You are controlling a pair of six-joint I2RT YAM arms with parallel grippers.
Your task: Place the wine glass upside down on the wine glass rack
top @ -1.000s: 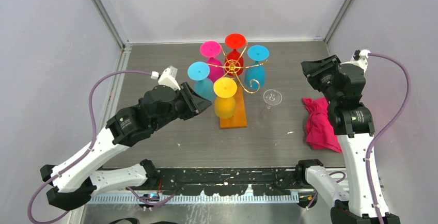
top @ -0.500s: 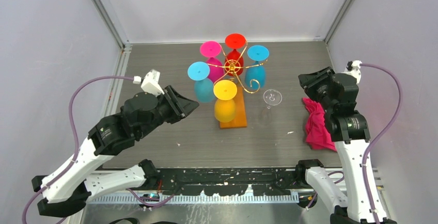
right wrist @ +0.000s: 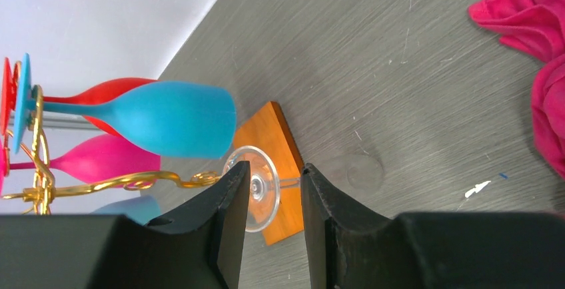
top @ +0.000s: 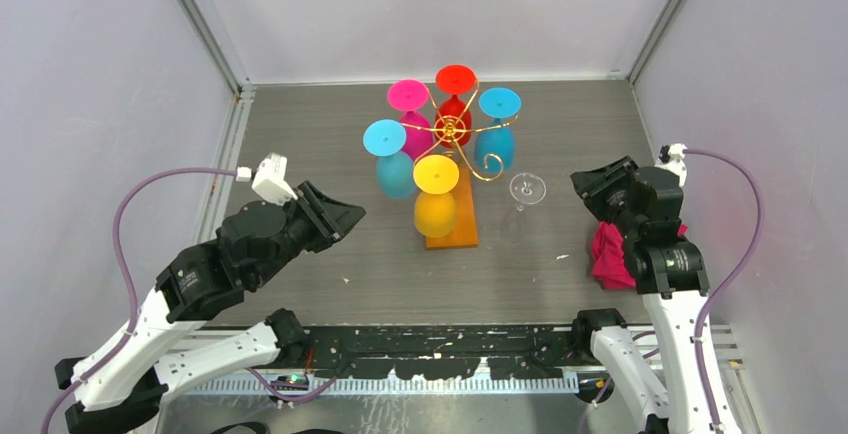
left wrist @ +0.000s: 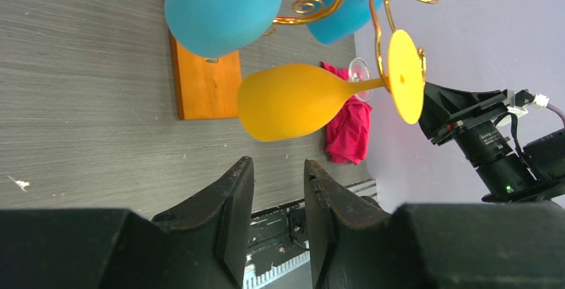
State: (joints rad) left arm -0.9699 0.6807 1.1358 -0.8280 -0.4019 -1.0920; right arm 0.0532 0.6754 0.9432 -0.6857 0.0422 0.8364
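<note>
Right gripper [top: 582, 182] empty, near clear wine glass [top: 527, 190]

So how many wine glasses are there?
6. Five coloured glasses hang upside down on the gold wire rack: red glass, pink glass, left blue glass, right blue glass, yellow glass. The clear wine glass sits on the grey table beside it. None looks hidden.

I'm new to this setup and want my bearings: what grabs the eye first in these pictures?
The gold wine glass rack in the middle of the table draws the eye first. It holds five coloured glasses hanging upside down, with the yellow glass nearest the arms. Just right of the rack stands a clear wine glass, and further right lies a crumpled pink cloth.
</note>
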